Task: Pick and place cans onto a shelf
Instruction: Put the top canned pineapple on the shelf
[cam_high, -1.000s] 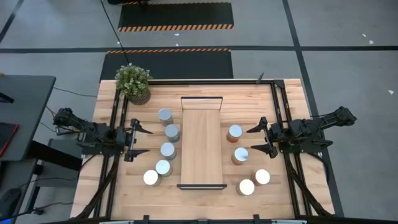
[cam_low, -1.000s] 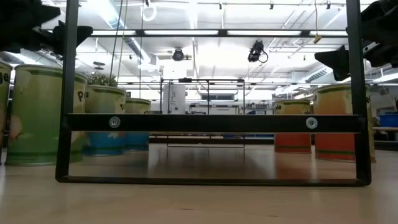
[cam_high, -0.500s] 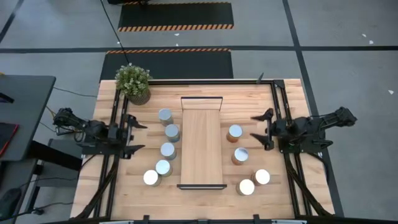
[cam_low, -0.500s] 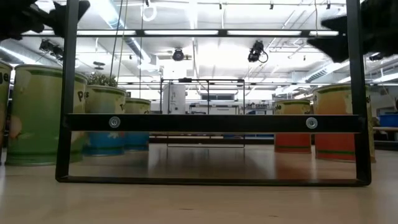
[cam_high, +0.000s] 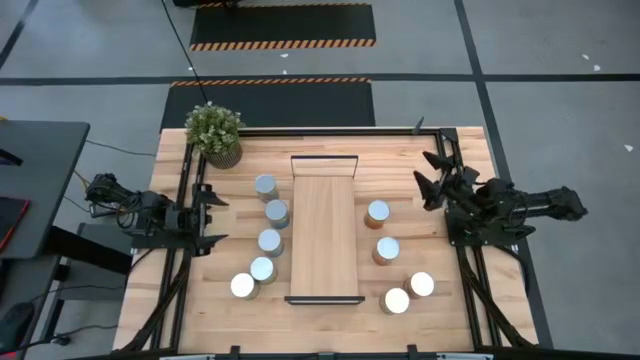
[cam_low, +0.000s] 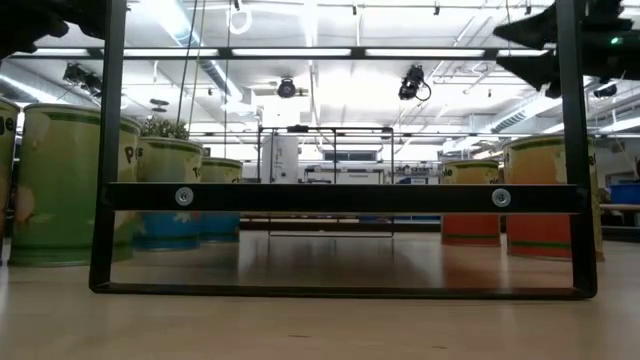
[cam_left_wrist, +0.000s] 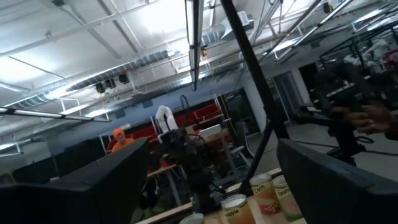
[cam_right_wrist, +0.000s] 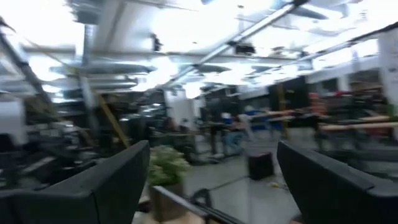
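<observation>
The light-wood shelf (cam_high: 325, 238) lies flat along the middle of the table, with black bars at its two short ends. Several cans stand upright on the table on either side of it: grey-green ones on the left (cam_high: 270, 241) and orange-brown ones on the right (cam_high: 387, 250). My left gripper (cam_high: 218, 219) is open and empty by the table's left rail, apart from the left cans. My right gripper (cam_high: 421, 168) is open and empty near the far right of the table, slanting toward the far edge and apart from the right cans.
A potted green plant (cam_high: 214, 133) stands at the table's far left corner. Black rails (cam_high: 446, 150) run along the left, far and right sides of the table. In the low view the shelf's black end frame (cam_low: 340, 197) stands in front, with cans on both sides behind it.
My left gripper has drawn back toward the table's left edge, away from the left cans, and stays open. My right gripper has swung toward the far edge, away from the right cans, and now slants toward the far left; it stays open. The cans and the shelf have not moved.
</observation>
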